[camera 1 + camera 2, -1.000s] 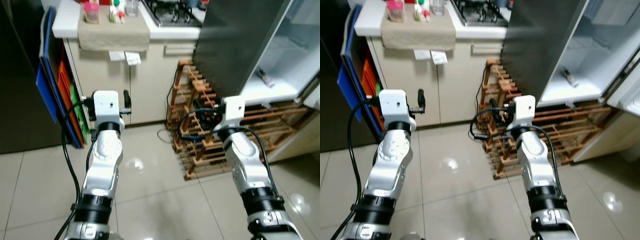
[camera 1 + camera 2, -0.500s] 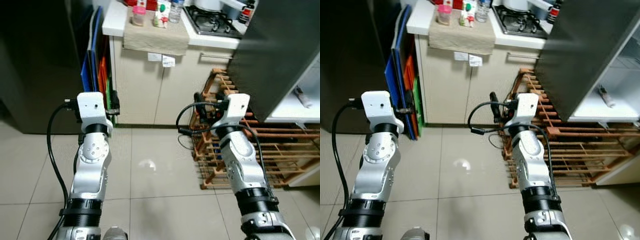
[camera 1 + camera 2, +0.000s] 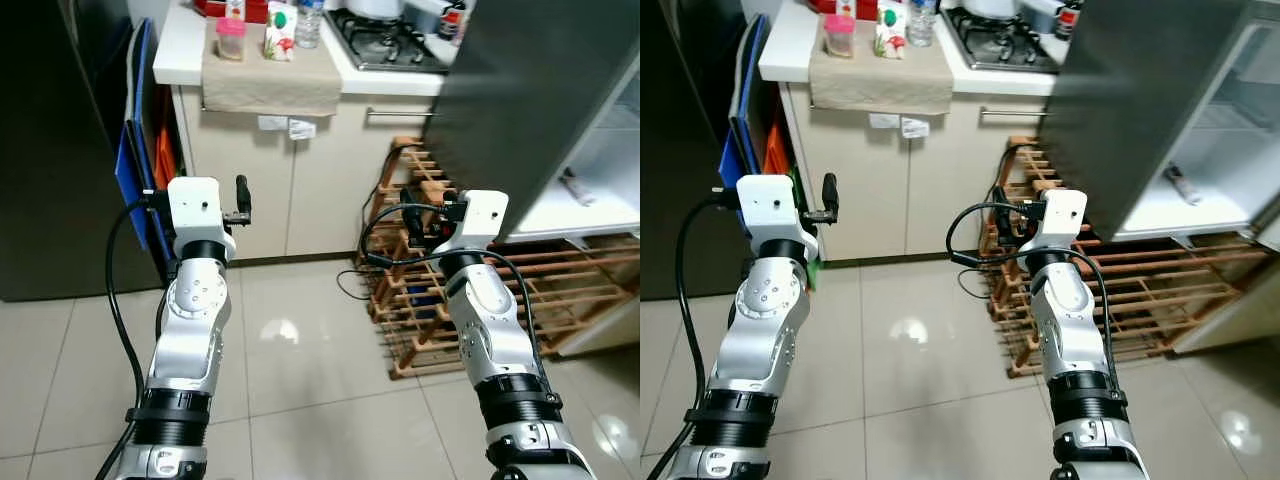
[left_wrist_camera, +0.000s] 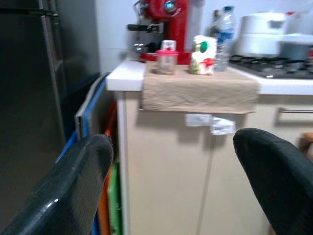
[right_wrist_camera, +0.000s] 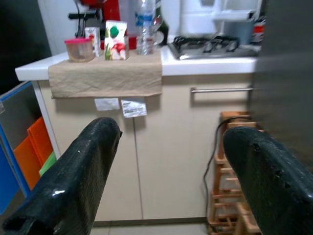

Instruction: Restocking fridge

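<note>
Jaws parted and empty on both arms, the left gripper point(image 4: 171, 181) and right gripper point(image 5: 166, 181) are held out at chest height over the tiled floor point(image 3: 300, 370), a carrying-ready pose that suits a robot yet to pick anything up. Both wrist cameras look between spread black fingers point(image 5: 73, 171) toward the far counter point(image 3: 180, 55), where the stock to be fetched stands on a beige cloth point(image 3: 270, 85): a pink-lidded cup point(image 3: 231, 38), a juice carton point(image 3: 279, 17) and a water bottle point(image 3: 309, 10), with a red coffee machine point(image 4: 166, 22) behind them. To the right of the cloth sits a gas hob point(image 3: 385, 50). The fridge point(image 3: 1200, 190) stands open at far right, its grey door point(image 3: 510, 100) swung out across the view and a white shelf bare but for one small item point(image 3: 1180, 183), which cannot be identified. Below it a wooden rack point(image 3: 440, 300) blocks the floor beside the right arm, and coloured boards point(image 3: 135, 190) lean against the cabinet at left. Judging by the layout, the goods are well apart from the fridge, so restocking appears barely begun, with an approach to the counter the likely next need.
</note>
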Robot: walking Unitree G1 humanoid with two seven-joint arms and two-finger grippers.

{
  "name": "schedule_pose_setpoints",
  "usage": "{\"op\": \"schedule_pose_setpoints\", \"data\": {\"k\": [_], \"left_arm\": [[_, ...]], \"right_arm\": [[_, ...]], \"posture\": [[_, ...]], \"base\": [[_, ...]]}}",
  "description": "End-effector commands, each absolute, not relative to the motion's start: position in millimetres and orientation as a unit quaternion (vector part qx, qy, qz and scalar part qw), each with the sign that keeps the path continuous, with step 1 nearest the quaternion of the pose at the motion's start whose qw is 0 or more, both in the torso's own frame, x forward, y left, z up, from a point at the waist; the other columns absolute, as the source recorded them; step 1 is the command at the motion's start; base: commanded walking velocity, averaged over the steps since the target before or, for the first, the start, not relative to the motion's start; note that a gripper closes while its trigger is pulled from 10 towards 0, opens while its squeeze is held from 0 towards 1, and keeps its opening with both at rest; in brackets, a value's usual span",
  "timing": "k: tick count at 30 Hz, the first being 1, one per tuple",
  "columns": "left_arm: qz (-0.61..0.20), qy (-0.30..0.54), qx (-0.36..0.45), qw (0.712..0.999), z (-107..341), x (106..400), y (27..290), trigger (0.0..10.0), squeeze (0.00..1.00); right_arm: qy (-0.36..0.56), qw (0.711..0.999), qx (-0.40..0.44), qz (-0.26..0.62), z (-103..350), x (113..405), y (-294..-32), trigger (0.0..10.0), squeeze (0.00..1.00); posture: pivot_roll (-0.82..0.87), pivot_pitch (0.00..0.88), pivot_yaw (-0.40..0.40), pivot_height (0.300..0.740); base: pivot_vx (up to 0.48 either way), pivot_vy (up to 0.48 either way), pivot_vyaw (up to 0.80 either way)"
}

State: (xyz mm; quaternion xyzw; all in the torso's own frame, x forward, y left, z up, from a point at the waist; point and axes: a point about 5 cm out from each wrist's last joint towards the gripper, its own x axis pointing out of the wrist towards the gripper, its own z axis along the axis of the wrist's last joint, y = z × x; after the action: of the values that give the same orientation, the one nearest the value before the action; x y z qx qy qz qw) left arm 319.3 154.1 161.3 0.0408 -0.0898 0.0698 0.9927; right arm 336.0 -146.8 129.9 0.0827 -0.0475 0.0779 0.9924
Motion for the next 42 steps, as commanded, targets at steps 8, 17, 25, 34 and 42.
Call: {"op": "schedule_pose_setpoints", "data": {"k": [8, 17, 25, 34, 42], "left_arm": [[0.061, -0.086, 0.022, 0.994, 162.5, 323.0, 147.8, 10.0, 0.0], [0.059, -0.083, 0.021, 0.995, 162.0, 324.0, 148.4, 10.0, 0.0], [0.055, -0.082, 0.026, 0.995, 161.1, 324.1, 146.7, 10.0, 0.0], [0.042, -0.08, 0.029, 0.995, 162.2, 327.6, 143.8, 10.0, 0.0], [0.032, -0.081, 0.031, 0.996, 165.1, 331.5, 140.8, 10.0, 0.0]], "right_arm": [[-0.05, 0.994, 0.08, 0.063, 132.2, 339.9, -152.7, 10.0, 0.0], [-0.05, 0.993, 0.079, 0.074, 130.8, 339.5, -148.0, 10.0, 0.0], [-0.047, 0.993, 0.069, 0.085, 128.6, 338.8, -144.7, 10.0, 0.0], [-0.038, 0.994, 0.069, 0.071, 125.6, 338.7, -148.0, 10.0, 0.0], [-0.042, 0.995, 0.064, 0.066, 126.7, 337.9, -149.1, 10.0, 0.0]], "posture": [[0.02, 0.0, -0.08, 0.74], [0.02, 0.0, -0.078, 0.74], [0.02, 0.0, -0.077, 0.74], [0.02, 0.0, -0.074, 0.74], [0.01, 0.0, -0.073, 0.74]], "base": [[0.48, 0.0, 0.0], [0.48, 0.0, 0.0], [0.48, 0.0, 0.67], [0.48, 0.0, 0.4], [0.48, 0.0, 0.0]]}}
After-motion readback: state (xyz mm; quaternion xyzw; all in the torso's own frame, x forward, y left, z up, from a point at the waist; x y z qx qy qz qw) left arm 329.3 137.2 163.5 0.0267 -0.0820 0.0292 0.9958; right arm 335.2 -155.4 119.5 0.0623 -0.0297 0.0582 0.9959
